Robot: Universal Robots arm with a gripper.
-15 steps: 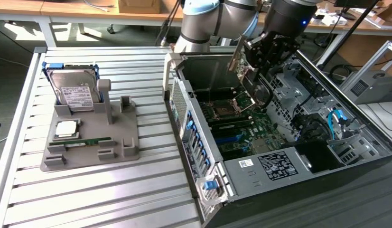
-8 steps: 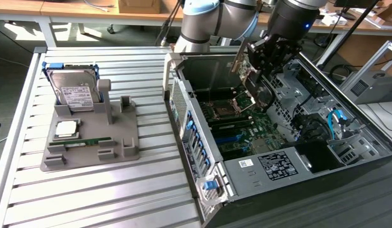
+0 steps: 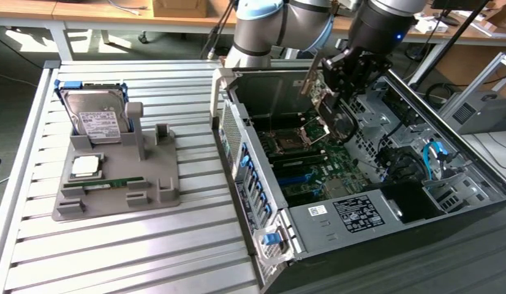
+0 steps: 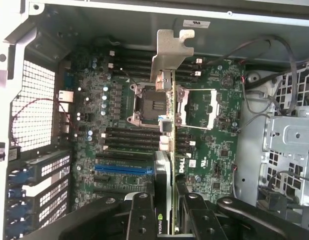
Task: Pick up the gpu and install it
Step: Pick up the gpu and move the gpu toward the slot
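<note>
My gripper (image 3: 341,76) is shut on the gpu (image 3: 325,110), a thin card that hangs edge-down inside the open computer case (image 3: 335,214), above the motherboard (image 3: 310,168). In the wrist view the gpu (image 4: 170,75) runs edge-on from between the black fingers (image 4: 142,210) out to its silvery bracket (image 4: 172,47). It crosses over the CPU socket (image 4: 147,102). A blue expansion slot (image 4: 122,170) lies on the board beside the card, near the fingers. The card is clear of the board.
On the slatted table (image 3: 138,245) at the exterior view's left, a grey fixture (image 3: 155,184) carries a hard drive (image 3: 96,116), a memory stick (image 3: 106,182) and a square chip (image 3: 86,164). Cables (image 3: 437,159) and drive cages crowd the case's right side.
</note>
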